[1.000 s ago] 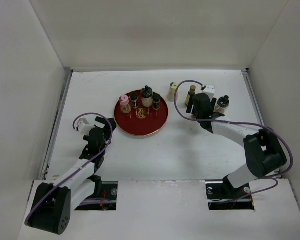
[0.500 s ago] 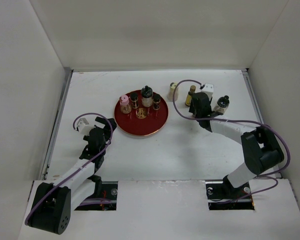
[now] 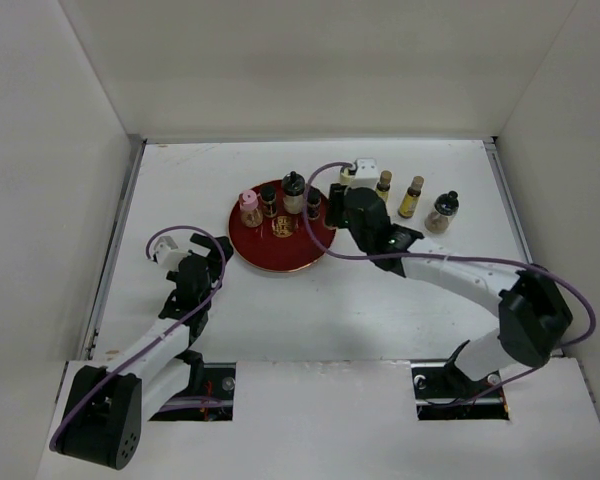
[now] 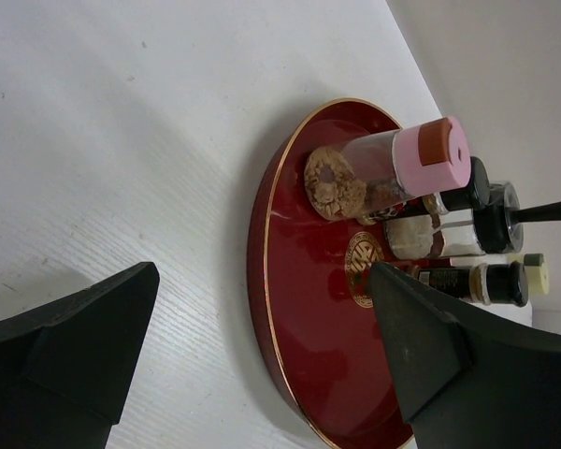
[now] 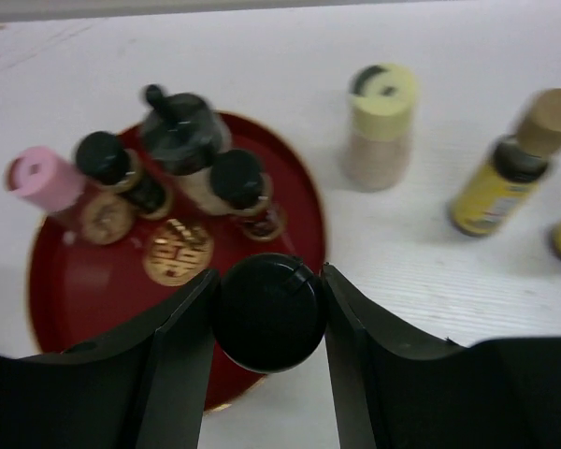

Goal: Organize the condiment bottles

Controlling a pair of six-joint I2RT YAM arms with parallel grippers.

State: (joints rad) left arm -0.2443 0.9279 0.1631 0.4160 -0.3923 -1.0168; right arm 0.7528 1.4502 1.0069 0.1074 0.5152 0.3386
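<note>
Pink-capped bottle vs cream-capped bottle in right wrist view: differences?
Cap: the pink-capped bottle has a pink one, the cream-capped bottle a pale yellow one. Place: the pink-capped bottle stands on the red tray, the cream-capped bottle on the table beside it. Contents: brown clumps versus pale beige fill. Both stand upright.

A lab test cell: a bare white worktop [image 3: 310, 300] boxed by plain white walls [image 3: 310, 70], robot arms bolted along the frame's bottom edge.
</note>
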